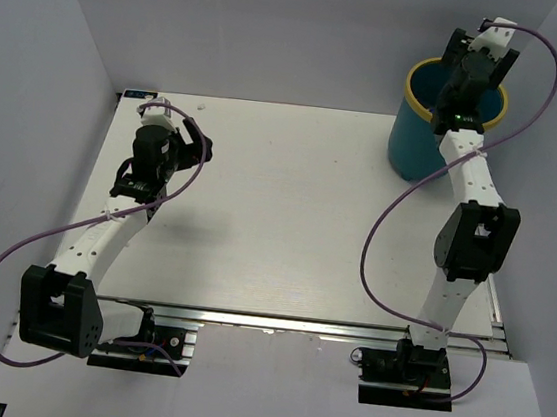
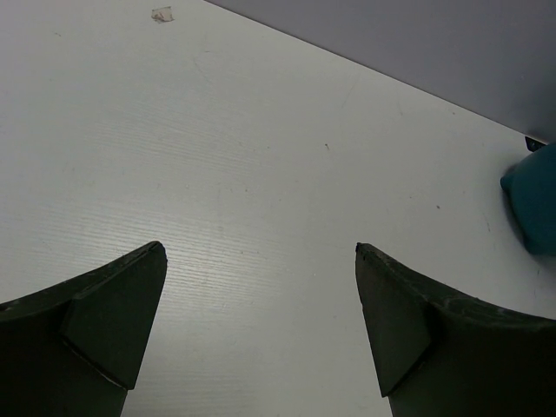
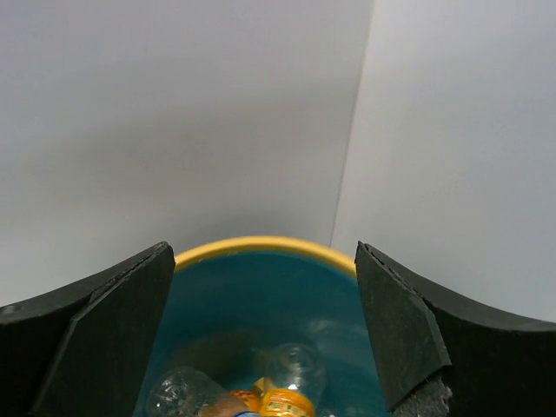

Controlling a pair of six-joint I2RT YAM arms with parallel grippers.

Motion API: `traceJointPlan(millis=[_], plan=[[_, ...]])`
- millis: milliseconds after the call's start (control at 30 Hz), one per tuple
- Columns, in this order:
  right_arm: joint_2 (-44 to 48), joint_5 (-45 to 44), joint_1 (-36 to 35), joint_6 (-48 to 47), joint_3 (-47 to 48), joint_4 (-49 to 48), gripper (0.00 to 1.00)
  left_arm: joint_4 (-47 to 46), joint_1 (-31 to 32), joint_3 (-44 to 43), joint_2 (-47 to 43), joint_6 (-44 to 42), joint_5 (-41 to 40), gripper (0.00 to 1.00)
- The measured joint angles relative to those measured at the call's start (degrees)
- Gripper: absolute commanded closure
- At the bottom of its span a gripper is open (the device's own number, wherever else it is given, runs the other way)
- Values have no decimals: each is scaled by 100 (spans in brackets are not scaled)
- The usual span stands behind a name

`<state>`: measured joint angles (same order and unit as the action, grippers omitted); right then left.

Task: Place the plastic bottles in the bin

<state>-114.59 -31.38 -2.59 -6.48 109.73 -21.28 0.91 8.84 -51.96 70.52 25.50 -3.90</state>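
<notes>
Left gripper [image 2: 259, 252]: spread wide, over table [image 2: 261, 130], left of frame.
Right gripper [image 3: 261, 256]: spread wide above bin [image 1: 413, 148], upper right.
Bottles [image 3: 291, 369]: inside bin, cut off at lower edge; count unclear.

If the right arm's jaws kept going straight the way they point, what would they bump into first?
Most likely the wall behind the bin. The right gripper, jaws open, points roughly level above the bin, so that wall comes first; depth is unclear.
</notes>
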Motion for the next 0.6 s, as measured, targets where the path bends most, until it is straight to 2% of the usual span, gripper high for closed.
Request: traceJointPlan(millis=[167, 333, 433, 600], plan=[[614, 249, 90, 48, -2, 627, 11, 7, -4, 20, -2, 0, 0, 2], [1473, 1126, 140, 647, -358, 1709, 11, 55, -7, 33, -39, 9, -44, 2], [2256, 1873, 138, 1226, -1335, 1989, 11, 48, -11, 90, -122, 37, -74, 2], [3226, 3027, 48, 2245, -3239, 1812, 11, 120, -11, 273, -319, 57, -197, 2]])
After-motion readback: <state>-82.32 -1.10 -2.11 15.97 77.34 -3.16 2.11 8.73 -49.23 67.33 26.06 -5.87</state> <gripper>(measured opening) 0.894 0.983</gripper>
